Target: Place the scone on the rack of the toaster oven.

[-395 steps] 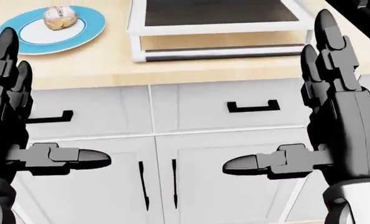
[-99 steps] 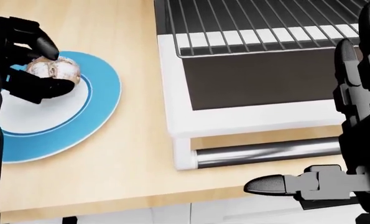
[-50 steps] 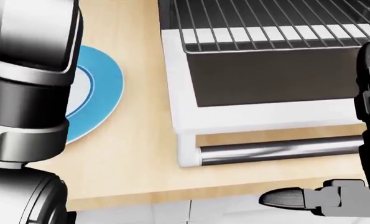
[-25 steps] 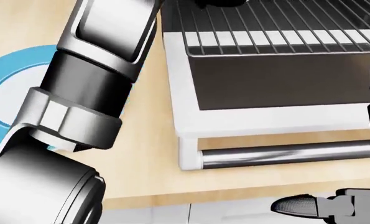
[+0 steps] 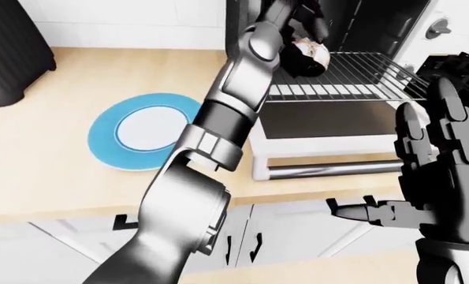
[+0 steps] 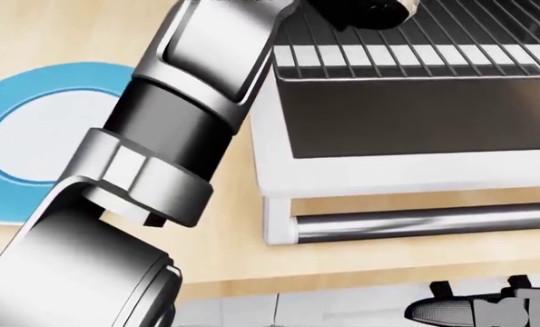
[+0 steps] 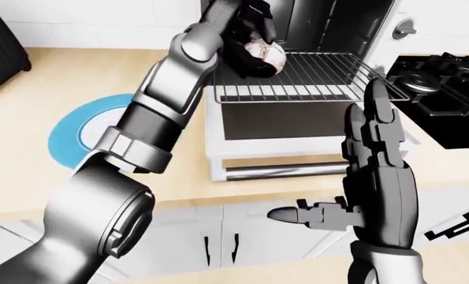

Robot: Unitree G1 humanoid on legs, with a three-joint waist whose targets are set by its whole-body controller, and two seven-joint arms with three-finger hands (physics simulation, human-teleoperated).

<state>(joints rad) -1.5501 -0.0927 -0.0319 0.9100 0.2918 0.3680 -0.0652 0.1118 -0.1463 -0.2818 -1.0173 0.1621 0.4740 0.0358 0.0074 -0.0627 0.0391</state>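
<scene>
Lifted off the blue plate earlier, the scone now sits in my left hand near the top centre of the right-eye view, at the mouth of the toaster oven. My left arm has swung across and now fills the left half of the head view, where it was only a hand at the plate before. Its dark fingers curl round the pale scone, pinching it above the left end of the wire rack; I cannot tell whether the scone touches the wires.

On the wooden counter, the plate lies bare at centre left of the left-eye view, well apart from the scone. Below the rack, the oven's open door juts toward the bottom of the head view, its metal handle running along the lower edge.

My right hand is at lower right of the right-eye view, fingers spread and upright, thumb pointing left, holding nothing. A black stovetop shows at the right edge of that view.
</scene>
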